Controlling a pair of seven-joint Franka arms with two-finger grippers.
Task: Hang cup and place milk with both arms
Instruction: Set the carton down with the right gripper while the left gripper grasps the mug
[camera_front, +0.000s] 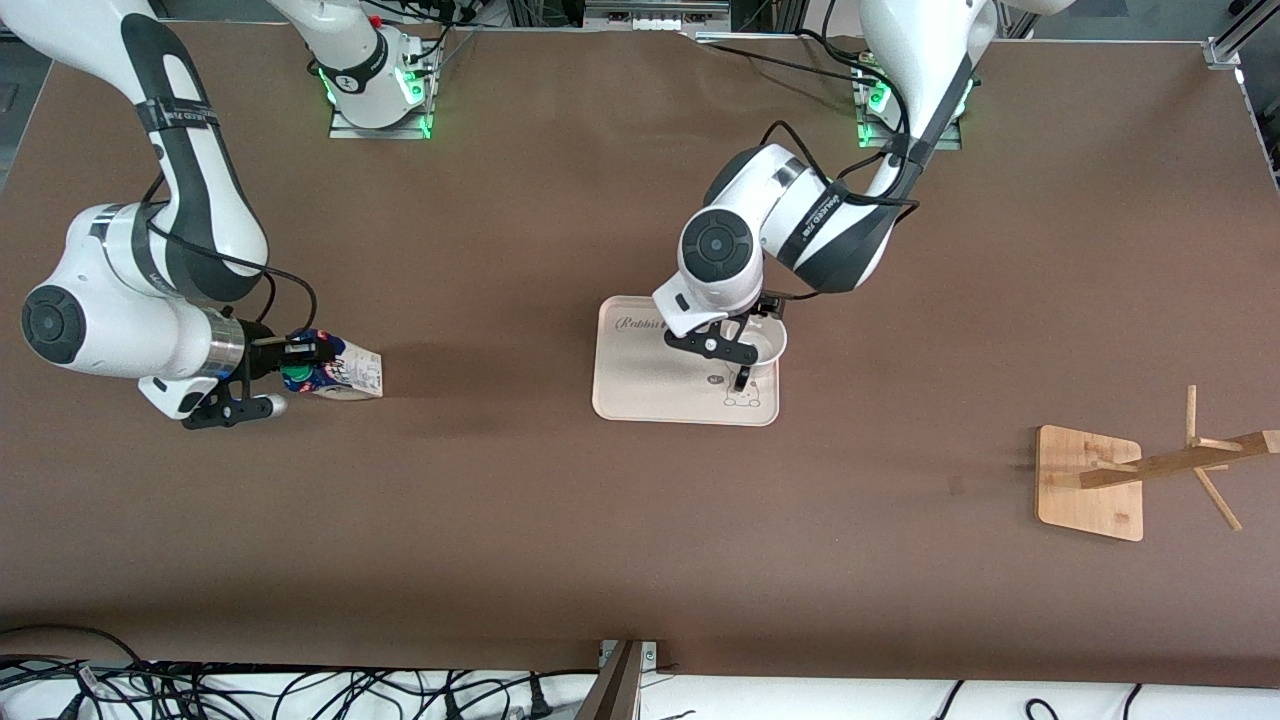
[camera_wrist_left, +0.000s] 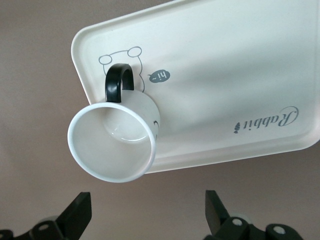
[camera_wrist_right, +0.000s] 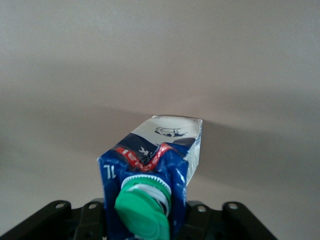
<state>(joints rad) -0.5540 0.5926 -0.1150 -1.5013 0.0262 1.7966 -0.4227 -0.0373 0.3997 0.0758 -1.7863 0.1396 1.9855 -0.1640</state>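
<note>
The milk (camera_front: 352, 370) is a blue and white carton standing upright on the bare table at the right arm's end. Its green cap (camera_wrist_right: 142, 212) points into my right gripper (camera_front: 305, 362), which is shut on the carton's gabled top (camera_wrist_right: 150, 165). The cup (camera_front: 768, 340) is white with a black handle (camera_wrist_left: 118, 82). It stands on the cream tray (camera_front: 650, 385), at the corner toward the left arm's end. My left gripper (camera_wrist_left: 146, 202) hangs open just above the cup (camera_wrist_left: 112, 142), with nothing between its fingers (camera_wrist_left: 80, 205).
A wooden rack with pegs (camera_front: 1170, 462) stands on a square wooden base (camera_front: 1090, 490) toward the left arm's end, nearer to the front camera than the tray. The tray (camera_wrist_left: 225, 65) carries a bear drawing and lettering. Cables lie along the table's front edge (camera_front: 300, 690).
</note>
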